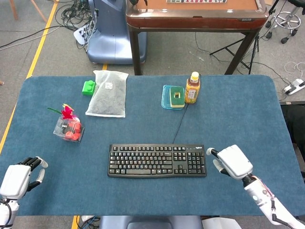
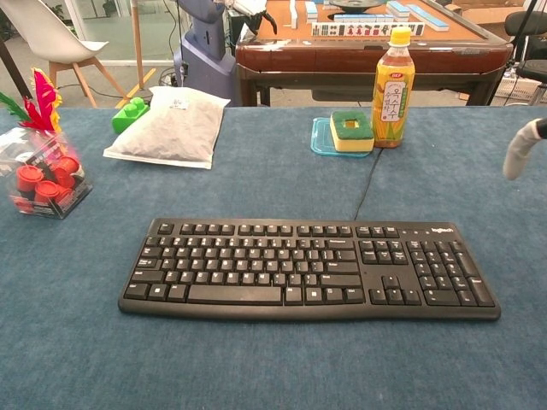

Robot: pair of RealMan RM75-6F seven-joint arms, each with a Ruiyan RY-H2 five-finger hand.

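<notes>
A black keyboard lies at the front middle of the blue table, its cable running back toward the bottle. My right hand hovers just right of the keyboard's number pad, holding nothing, with its fingers apart. In the chest view only one pale finger of it shows at the right edge. My left hand sits at the table's front left corner, empty, its fingers loosely bent and apart; the chest view does not show it.
An orange tea bottle stands beside a sponge in a teal tray. A grey bag, a green block and a clear box of red caps lie at the left. A brown table stands behind.
</notes>
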